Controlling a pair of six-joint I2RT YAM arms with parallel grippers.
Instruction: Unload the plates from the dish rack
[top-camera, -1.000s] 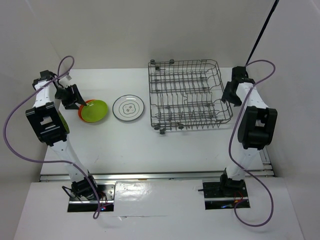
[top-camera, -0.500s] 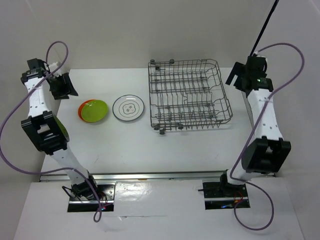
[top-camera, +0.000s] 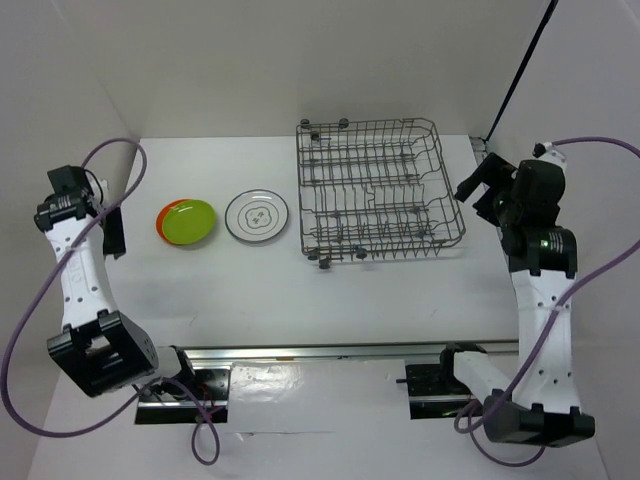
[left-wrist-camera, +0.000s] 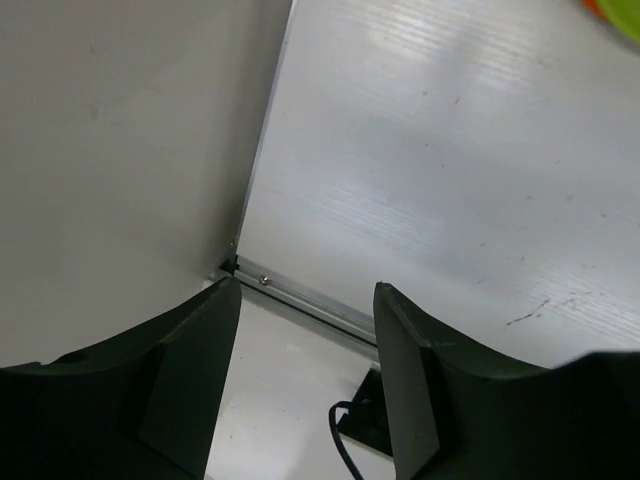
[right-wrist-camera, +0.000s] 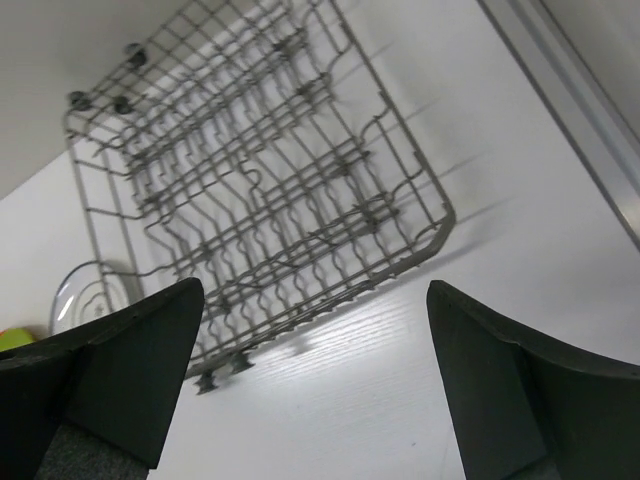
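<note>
**Reference.** Clock directions apply to the overhead view; 12 o'clock points away from the arm bases.

**Dish rack.** The grey wire dish rack (top-camera: 390, 253) stands on the white surface (top-camera: 300, 300), at about 1 o'clock from the surface's centre. Its rows of tines are upright and small wheels show at its corners.

**Plates.** Three plates are in view. All of them lie flat on the surface, at 9 o'clock from the rack and apart from it.
- The white plate with grey line drawing (top-camera: 257, 216) lies nearest the rack.
- The lime green plate (top-camera: 190, 222) lies at 9 o'clock of the white plate, close to it but not touching.
- The lime green plate rests on the orange plate (top-camera: 162, 219), of which only the left rim shows.

**Left gripper.** The left gripper (left-wrist-camera: 307, 290) hangs at 9 o'clock of the stacked pair, near the side wall and apart from the plates. Its jaws stand moderately wide with nothing between them. The wrist camera shows bare surface and the near edge rail.

**Right gripper.** The right gripper (right-wrist-camera: 315, 290) sits at 3 o'clock of the rack, near its right wall. Its jaws are spread wide and hold nothing. Its wrist camera looks across the rack toward the white plate.
</note>
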